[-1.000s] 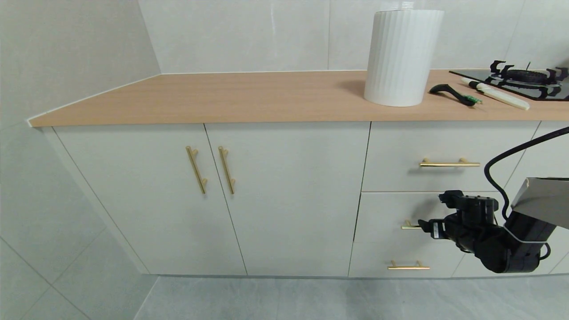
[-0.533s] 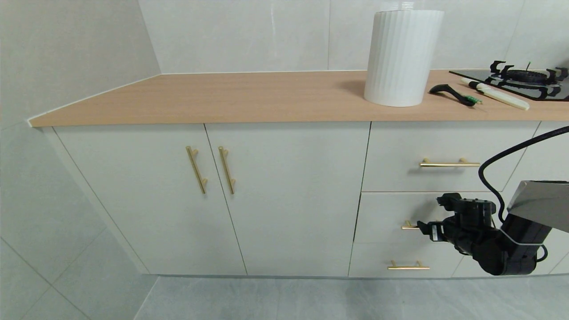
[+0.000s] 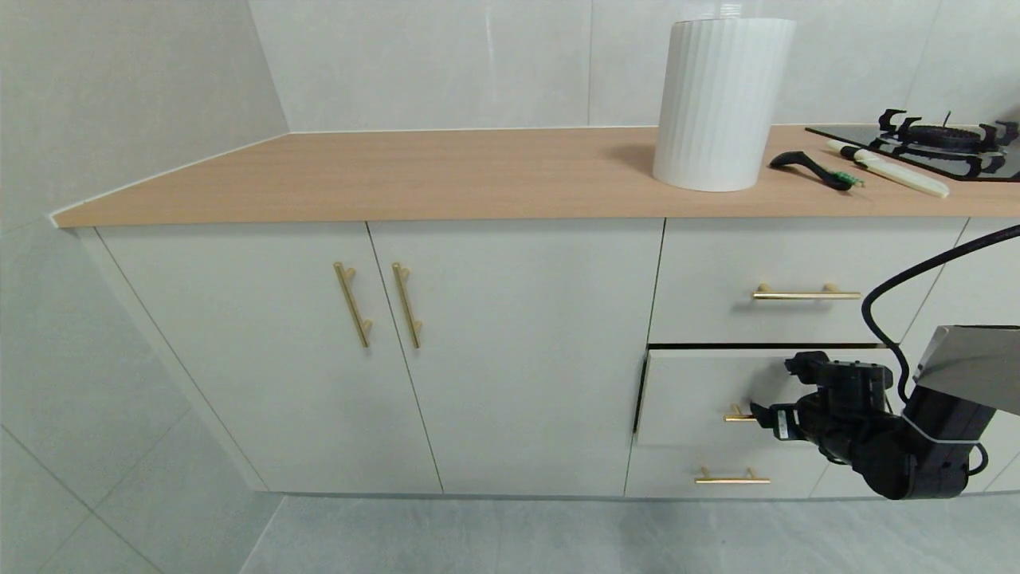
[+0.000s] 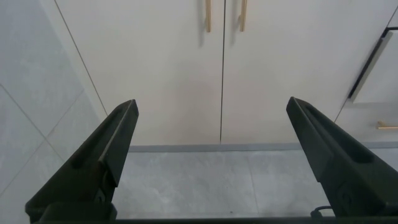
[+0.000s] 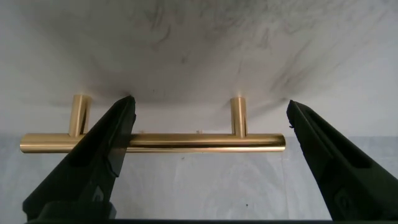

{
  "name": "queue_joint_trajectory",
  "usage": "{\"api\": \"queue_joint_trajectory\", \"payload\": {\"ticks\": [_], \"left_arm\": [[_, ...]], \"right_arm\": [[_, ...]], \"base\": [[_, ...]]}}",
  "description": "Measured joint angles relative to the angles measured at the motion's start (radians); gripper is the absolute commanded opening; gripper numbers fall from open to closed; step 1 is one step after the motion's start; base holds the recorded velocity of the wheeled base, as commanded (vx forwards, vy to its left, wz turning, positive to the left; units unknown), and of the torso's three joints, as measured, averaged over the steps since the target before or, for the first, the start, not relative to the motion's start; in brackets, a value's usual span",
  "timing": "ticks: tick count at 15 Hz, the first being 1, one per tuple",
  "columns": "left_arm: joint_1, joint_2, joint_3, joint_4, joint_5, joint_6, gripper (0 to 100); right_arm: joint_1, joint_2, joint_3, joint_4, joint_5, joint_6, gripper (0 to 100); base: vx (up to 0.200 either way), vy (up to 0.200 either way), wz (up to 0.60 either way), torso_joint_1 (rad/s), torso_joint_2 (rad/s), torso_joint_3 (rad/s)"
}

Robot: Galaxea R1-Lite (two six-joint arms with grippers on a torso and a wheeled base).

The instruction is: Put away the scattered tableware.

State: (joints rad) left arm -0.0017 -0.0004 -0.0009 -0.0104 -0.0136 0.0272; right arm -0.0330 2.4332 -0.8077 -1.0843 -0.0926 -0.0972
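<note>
Left claw (image 4: 211, 104) spread wide, empty, idle low before cupboard doors (image 3: 382, 351), centre-left of head view. Lower right: middle drawer (image 3: 693, 395) ajar; right claw (image 3: 777, 391) fingers apart, straddling its brass handle (image 5: 186, 142), likely hooking to pull. Upper right on countertop (image 3: 398, 175): black utensil (image 3: 809, 166), white knife (image 3: 888, 169), probably bound for drawer.

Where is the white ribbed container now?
In the head view, the white ribbed container stands on the wooden counter, toward the right, beside the black utensil.
</note>
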Motion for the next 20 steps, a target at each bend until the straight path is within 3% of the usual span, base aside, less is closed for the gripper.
{"api": "queue_joint_trajectory", "payload": {"ticks": [7,11,14,20], "left_arm": [[0.0,0.0,0.0,0.0,0.0,0.0,100],[0.0,0.0,0.0,0.0,0.0,0.0,100],[0.0,0.0,0.0,0.0,0.0,0.0,100],[0.0,0.0,0.0,0.0,0.0,0.0,100]], "right_arm": [[0.02,-0.176,0.133,0.043,0.003,-0.002,100],[0.091,-0.504,0.181,0.305,0.023,0.0,100],[0.143,-0.691,0.139,0.51,0.033,0.006,100],[0.131,-0.671,0.043,0.52,0.044,0.09,100]], "base": [[0.0,0.0,0.0,0.0,0.0,0.0],[0.0,0.0,0.0,0.0,0.0,0.0],[0.0,0.0,0.0,0.0,0.0,0.0],[0.0,0.0,0.0,0.0,0.0,0.0]]}}
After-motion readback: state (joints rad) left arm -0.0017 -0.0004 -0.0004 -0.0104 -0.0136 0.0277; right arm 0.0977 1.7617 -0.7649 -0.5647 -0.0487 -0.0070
